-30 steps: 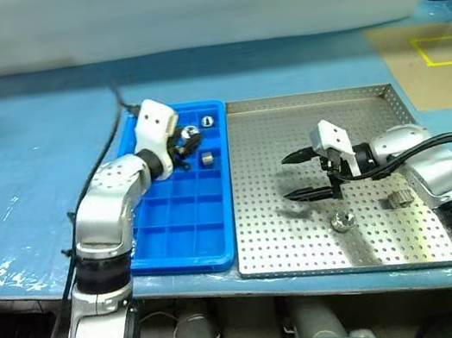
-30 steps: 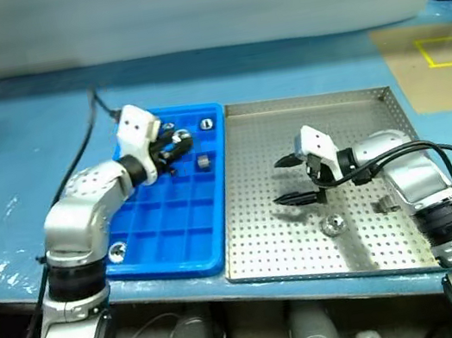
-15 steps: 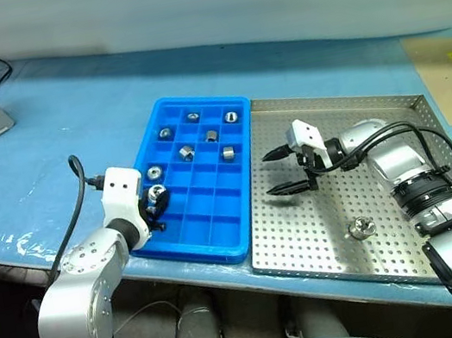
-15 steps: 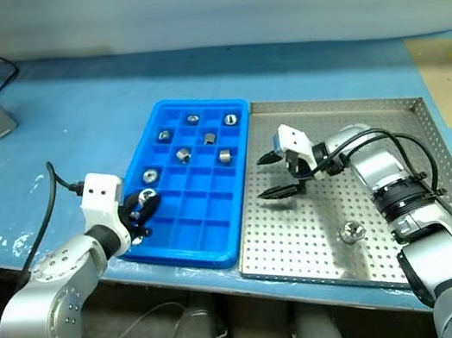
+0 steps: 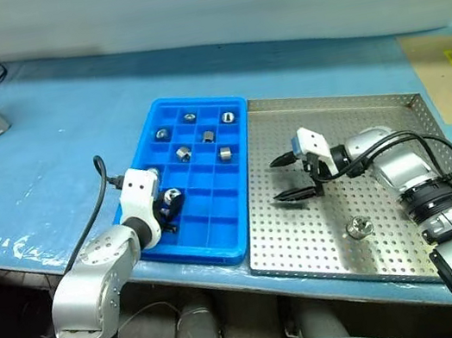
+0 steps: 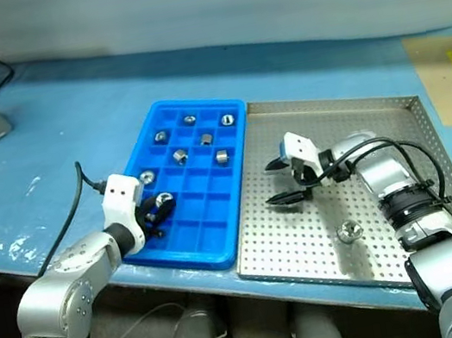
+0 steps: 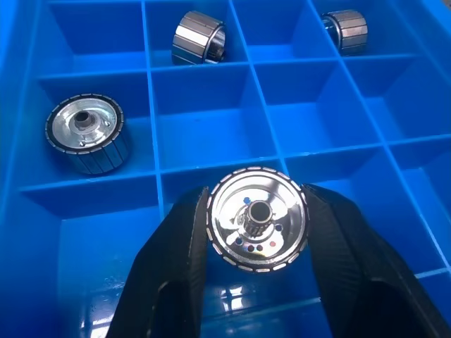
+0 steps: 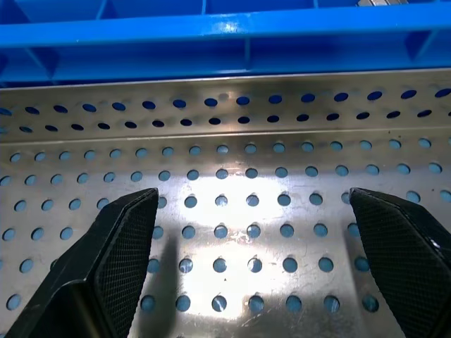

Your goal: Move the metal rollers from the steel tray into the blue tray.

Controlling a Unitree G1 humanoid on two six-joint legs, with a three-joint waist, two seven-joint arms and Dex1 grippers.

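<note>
Between the fingers of the left gripper [image 7: 257, 229], a metal roller [image 7: 258, 228] is clamped above a near-left compartment of the blue tray [image 5: 243, 218], where seven rollers [image 5: 184, 152] lie. One roller [image 5: 359, 225] sits on the steel tray [image 5: 397, 244], beside the right gripper [image 5: 285, 179], jaws wide and empty.

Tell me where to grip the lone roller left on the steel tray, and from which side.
Grip the roller across its round outer rim, coming straight down from above. It seems to lie flat on the steel tray, hub up, with open floor around it for the right gripper and its open fingers.
</note>
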